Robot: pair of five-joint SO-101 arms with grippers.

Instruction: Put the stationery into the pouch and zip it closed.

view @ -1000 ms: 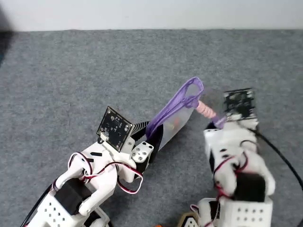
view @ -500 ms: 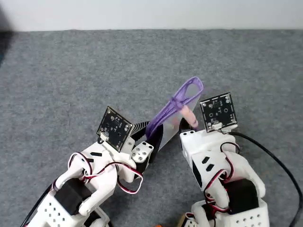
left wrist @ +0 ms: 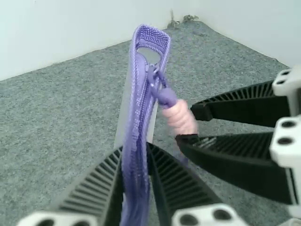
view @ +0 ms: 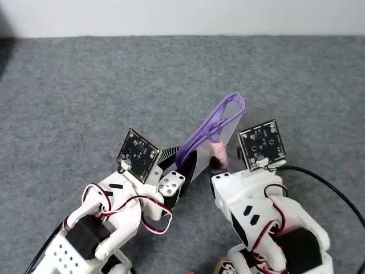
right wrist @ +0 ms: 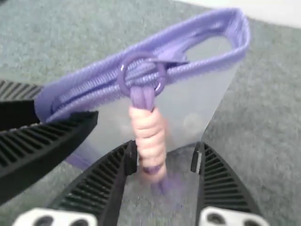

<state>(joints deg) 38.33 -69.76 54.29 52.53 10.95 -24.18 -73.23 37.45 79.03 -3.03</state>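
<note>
A clear pouch (view: pixel 227 132) with a purple zipper (view: pixel 197 140) stands on edge above the grey table. My left gripper (view: pixel 183 165) is shut on the near end of its zipper edge (left wrist: pixel 134 155). The slider ring (right wrist: pixel 141 75) sits partway along the zipper, and beyond it the zipper gapes in an open loop (right wrist: pixel 221 33). A pink coiled zip pull (view: pixel 218 151) hangs from the ring. My right gripper (right wrist: pixel 164 150) has that zip pull (right wrist: pixel 148 136) between its part-open fingers, close beside the pouch wall. From the left wrist, the right gripper's fingers are apart at the pull (left wrist: pixel 181 117).
Grey carpet-like table (view: pixel 85 85) lies open to the left and back, ending at a white wall (view: pixel 182 17). A black cable (view: pixel 331 185) trails from the right arm. The two arms stand close together at the front.
My right arm swung left, in toward the pouch. The pink pull and the slider travelled along the zipper toward the left gripper, and the open loop grew. The left arm kept still.
</note>
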